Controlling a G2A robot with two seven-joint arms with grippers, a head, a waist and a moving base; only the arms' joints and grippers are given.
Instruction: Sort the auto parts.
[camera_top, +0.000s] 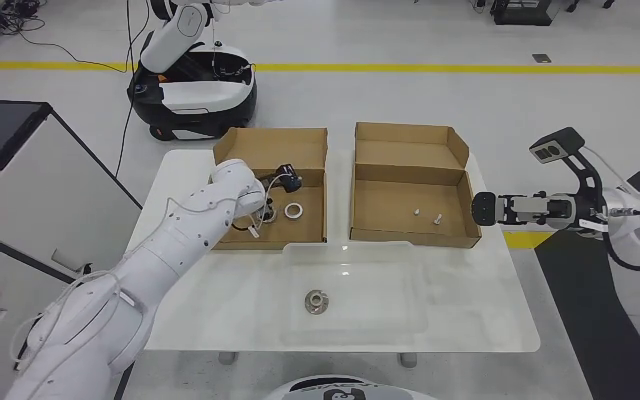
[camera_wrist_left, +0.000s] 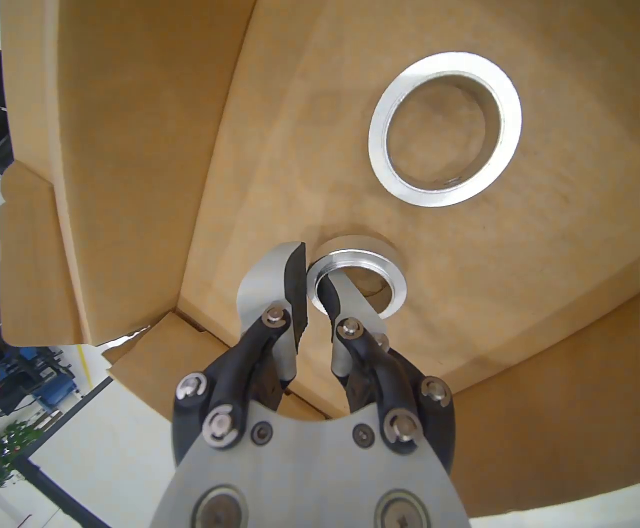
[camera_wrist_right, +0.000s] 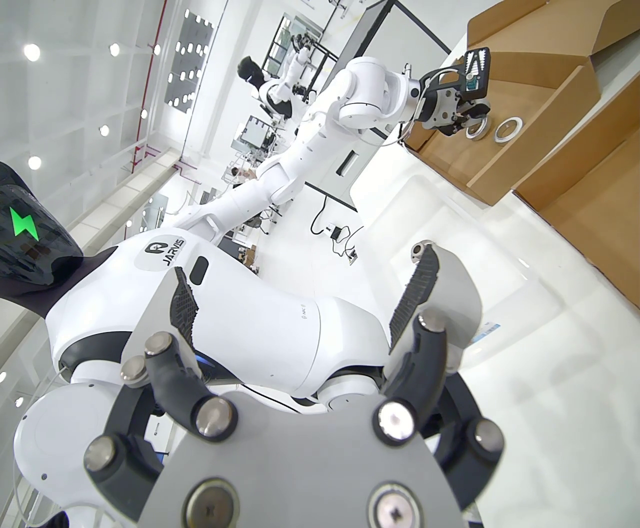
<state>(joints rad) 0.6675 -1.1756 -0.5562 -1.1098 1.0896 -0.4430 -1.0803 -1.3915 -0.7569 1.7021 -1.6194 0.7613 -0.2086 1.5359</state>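
Two brown cardboard boxes stand side by side at the back of the table. My left gripper is down inside the left box, shut on the wall of a small metal ring, one finger inside it and one outside. From the right wrist view, the left gripper holds that ring low over the box floor. A second, larger metal ring lies flat on the floor just beyond. My right gripper is open with nothing in it, and hovers off the right box's right edge.
A clear plastic tray sits in front of the boxes, with a flanged metal nut in it. Two small pale parts lie in the right box. Another robot base stands on the floor behind the table.
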